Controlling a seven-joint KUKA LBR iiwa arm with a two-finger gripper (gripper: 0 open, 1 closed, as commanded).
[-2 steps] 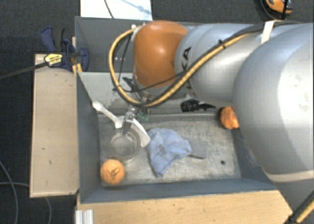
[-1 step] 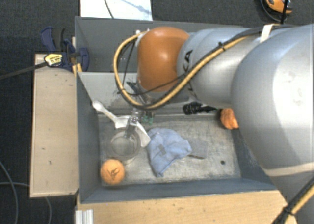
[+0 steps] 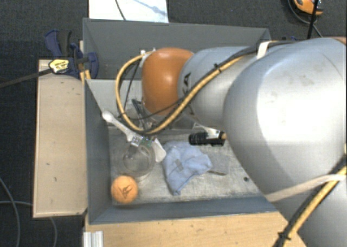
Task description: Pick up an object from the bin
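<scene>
Lying in the bin (image 3: 97,186) are one orange ball (image 3: 124,189), one crumpled blue cloth (image 3: 184,167), one clear cup (image 3: 136,162), one black cylinder (image 3: 206,138). Claw (image 3: 140,138) state: cannot tell.

The bin (image 3: 97,159) is matt grey metal, its floor scuffed. The cloth (image 3: 184,167) is soft, crumpled fabric; the ball (image 3: 124,189) at near left is matt orange; the cup (image 3: 136,162) is clear, perhaps glass or plastic.
</scene>
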